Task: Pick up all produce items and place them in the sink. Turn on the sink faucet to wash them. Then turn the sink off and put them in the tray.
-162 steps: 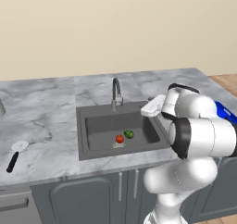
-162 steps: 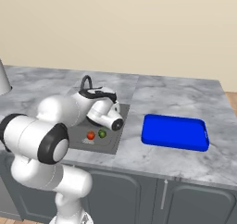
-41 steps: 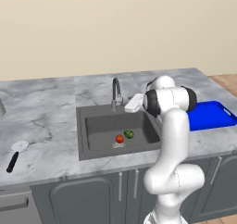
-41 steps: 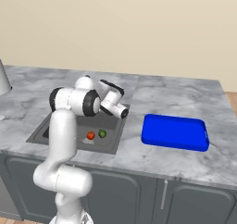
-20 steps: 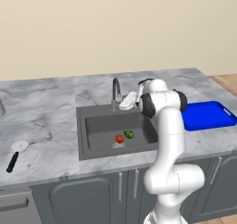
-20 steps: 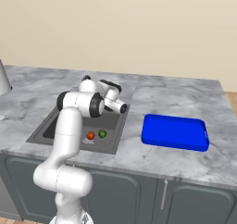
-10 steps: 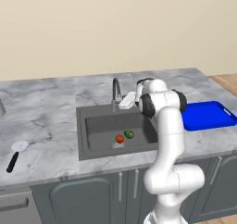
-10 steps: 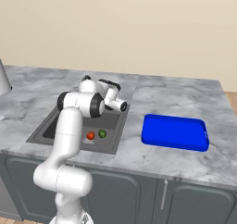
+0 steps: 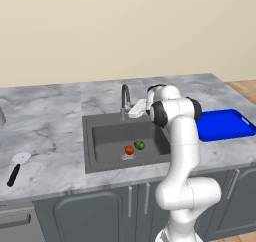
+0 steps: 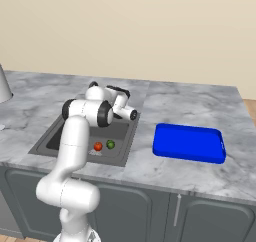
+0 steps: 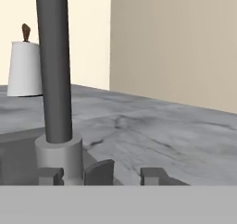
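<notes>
Reaching across the sink (image 9: 102,136), the arm has its end effector (image 9: 136,109) low at the base of the faucet (image 9: 124,99), just at 3 o'clock of the stem in the left base view. In the hand view the faucet stem (image 11: 54,65) stands upright on its round collar, w/ the two dark fingertips (image 11: 98,172) at the btm edge; the left tip sits right by the collar, the other off toward 3 o'clock. Jaws look partly apart, but can't tell whether they're pressing on the lever or collar or just beside it — contact not clear.

Both produce items lie in the basin near the drain: tomato (image 9: 129,149) red-orange, and green one (image 9: 139,145) just beside it at about 2 o'clock, close to touching. In the right base view the tomato (image 10: 98,146) sits at 9 o'clock of the green item (image 10: 110,144), w/ the forearm passing above the basin's far side.

Tray (image 9: 235,134), bright blue, flat on the table (image 9: 50,111) at 3 o'clock of the sink, well apart from the end effector; nothing seen in it in the right base view (image 10: 189,143).

Black-handled utensil w/ white head (image 9: 17,165) lies on the table at 9 o'clock of the sink, near the front edge. White cone-shaped object w/ a brown top (image 11: 25,68) stands far back on the table in the hand view.
</notes>
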You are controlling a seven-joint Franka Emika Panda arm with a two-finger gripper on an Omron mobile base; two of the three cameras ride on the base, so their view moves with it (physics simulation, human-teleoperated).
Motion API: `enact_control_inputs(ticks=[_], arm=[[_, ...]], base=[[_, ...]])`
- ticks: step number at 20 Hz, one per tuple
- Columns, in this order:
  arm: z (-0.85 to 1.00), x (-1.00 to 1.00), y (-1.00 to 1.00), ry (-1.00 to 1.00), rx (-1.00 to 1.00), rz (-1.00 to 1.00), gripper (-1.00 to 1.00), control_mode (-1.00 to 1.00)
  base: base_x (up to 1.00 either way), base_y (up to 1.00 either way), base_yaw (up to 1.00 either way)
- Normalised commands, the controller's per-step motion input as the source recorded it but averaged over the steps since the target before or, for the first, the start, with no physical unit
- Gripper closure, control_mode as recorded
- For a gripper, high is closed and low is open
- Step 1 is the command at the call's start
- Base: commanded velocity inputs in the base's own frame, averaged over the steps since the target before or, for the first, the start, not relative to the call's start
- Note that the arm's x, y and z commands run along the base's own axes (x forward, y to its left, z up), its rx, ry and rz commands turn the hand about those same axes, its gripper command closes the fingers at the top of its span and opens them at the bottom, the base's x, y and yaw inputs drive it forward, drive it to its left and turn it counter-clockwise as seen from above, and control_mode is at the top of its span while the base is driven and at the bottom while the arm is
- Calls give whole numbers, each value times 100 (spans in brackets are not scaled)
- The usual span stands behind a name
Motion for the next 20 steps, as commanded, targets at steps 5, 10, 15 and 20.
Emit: enact_control_inputs(ticks=[5, 10, 15, 20], arm=[[0, -2, 0, -1, 0, 0, 100, -100], [0, 0, -7, 0, 0, -3, 100, -100], [0, 0, -18, 0, 0, -8, 100, -100], [0, 0, -26, 1, 0, -14, 100, -100]], base=[[0, 0, 0], [0, 0, 0], [0, 0, 0], [0, 0, 0]])
